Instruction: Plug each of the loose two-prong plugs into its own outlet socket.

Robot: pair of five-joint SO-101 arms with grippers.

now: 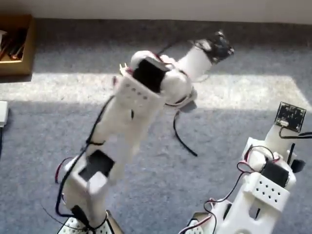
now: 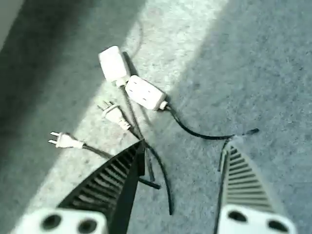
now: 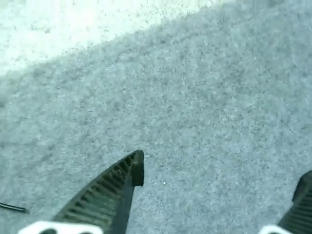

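sockets (image 2: pixel 145 92) adjacent | plugs (image 2: pixel 115 115) just beside them | all on carpet (image 2: pixel 253 58)

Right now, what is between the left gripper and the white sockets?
In the left wrist view, black cords and two loose plugs lie on the carpet between the left gripper and the white sockets.

Background clutter, left side
Wooden box (image 1: pixel 15 48) on grey carpeted bench (image 1: pixel 234 161) at far corner; white item (image 1: pixel 3 113) at same edge, apart.
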